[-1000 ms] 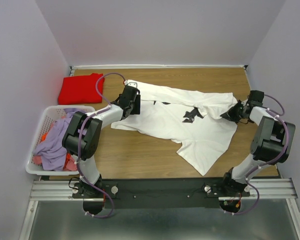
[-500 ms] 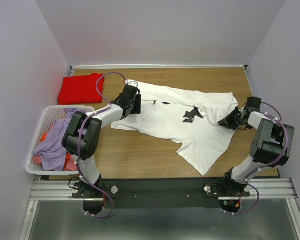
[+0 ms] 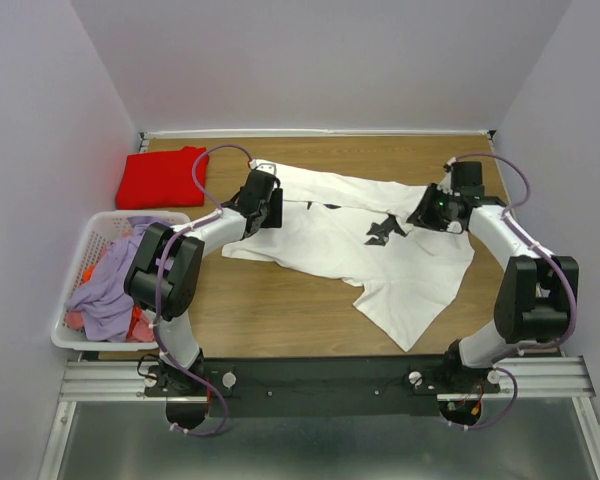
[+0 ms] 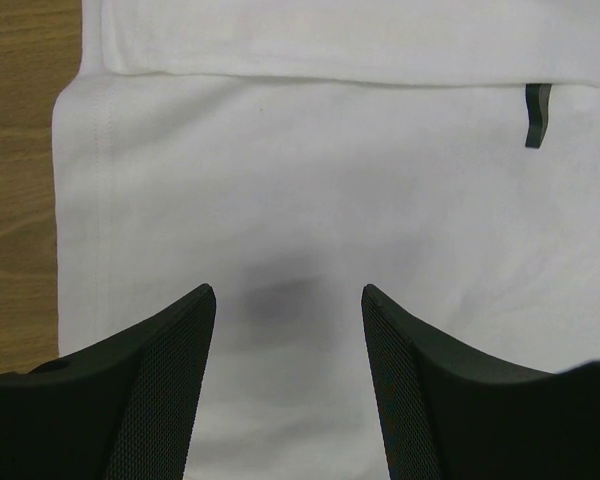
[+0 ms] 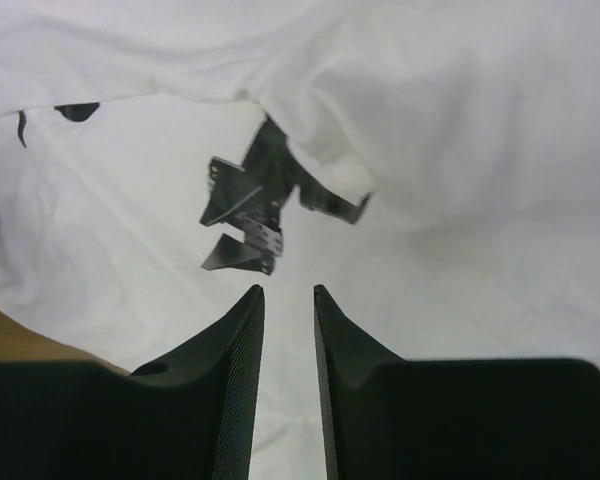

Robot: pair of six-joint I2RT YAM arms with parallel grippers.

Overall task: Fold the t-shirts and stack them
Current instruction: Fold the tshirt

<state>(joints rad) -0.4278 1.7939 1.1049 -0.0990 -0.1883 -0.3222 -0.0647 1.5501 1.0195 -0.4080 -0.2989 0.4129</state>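
Across the middle of the wooden bench [image 3: 280, 310], the large white cloth t-shirt [image 3: 330, 235] is lying spread out, its long axis running from far left to near right. The left hand [image 4: 285, 292] is hovering wide open and empty over the stitched left edge. The right hand [image 5: 288, 290] is hanging over the opposite end by the black chest print [image 5: 255, 215], narrowed to a slit; I cannot tell whether cloth is caught.

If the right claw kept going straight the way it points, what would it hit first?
The right gripper would most likely meet the white t-shirt, close to its black print; depth is unclear.
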